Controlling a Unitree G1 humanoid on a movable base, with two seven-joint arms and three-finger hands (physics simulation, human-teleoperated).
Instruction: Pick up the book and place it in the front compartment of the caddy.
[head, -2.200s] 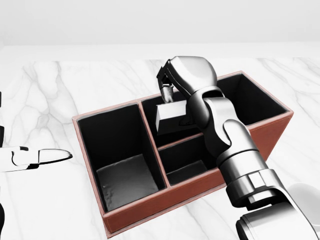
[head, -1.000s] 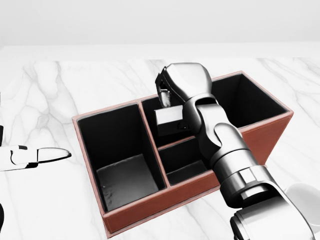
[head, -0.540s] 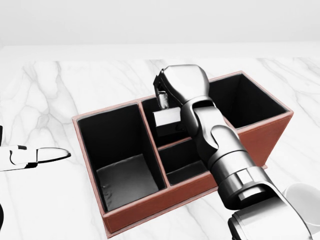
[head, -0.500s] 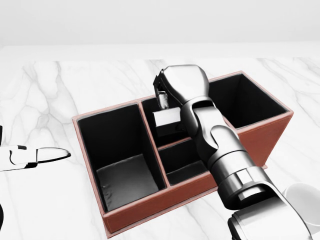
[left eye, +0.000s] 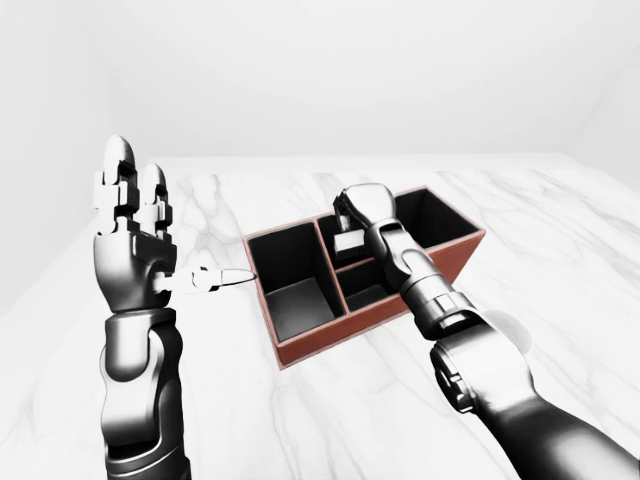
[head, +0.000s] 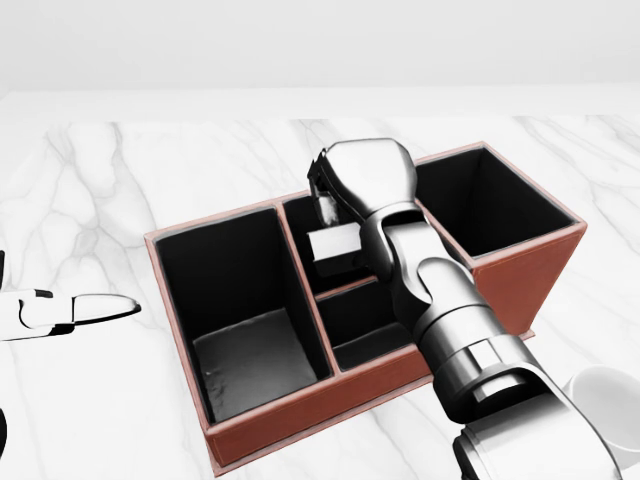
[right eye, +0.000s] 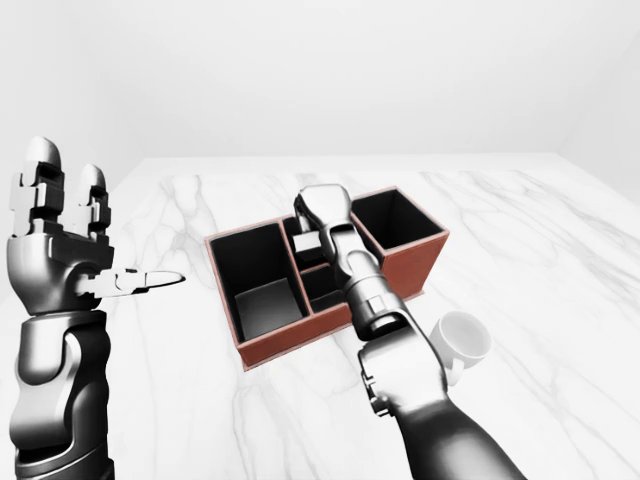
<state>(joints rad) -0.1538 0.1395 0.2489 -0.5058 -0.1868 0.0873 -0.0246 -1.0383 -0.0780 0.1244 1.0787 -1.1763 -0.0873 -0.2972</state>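
Observation:
The caddy (head: 300, 400) is a red-brown box with black compartments: a large one at the left, two small ones in the middle and a large one at the right. My right hand (head: 328, 212) reaches over the middle of it from the bottom right. It is shut on the top of the small pale grey book (head: 335, 243). The book hangs upright in the mouth of the upper small middle compartment (head: 300, 215), just above the divider to the lower one (head: 372, 340). My left hand (left eye: 130, 225) is raised at the left, open and empty, well clear of the caddy.
The caddy stands on a white marble table (head: 120, 180). A white mug (right eye: 460, 340) stands on the table to the right of my right forearm, near the caddy's lower right corner. My left hand's thumb (head: 85, 310) pokes into the head view at the left edge.
My right hand has moved a little to the left with the book, which now sits slightly lower in the upper middle compartment. The left hand and the caddy have stayed put.

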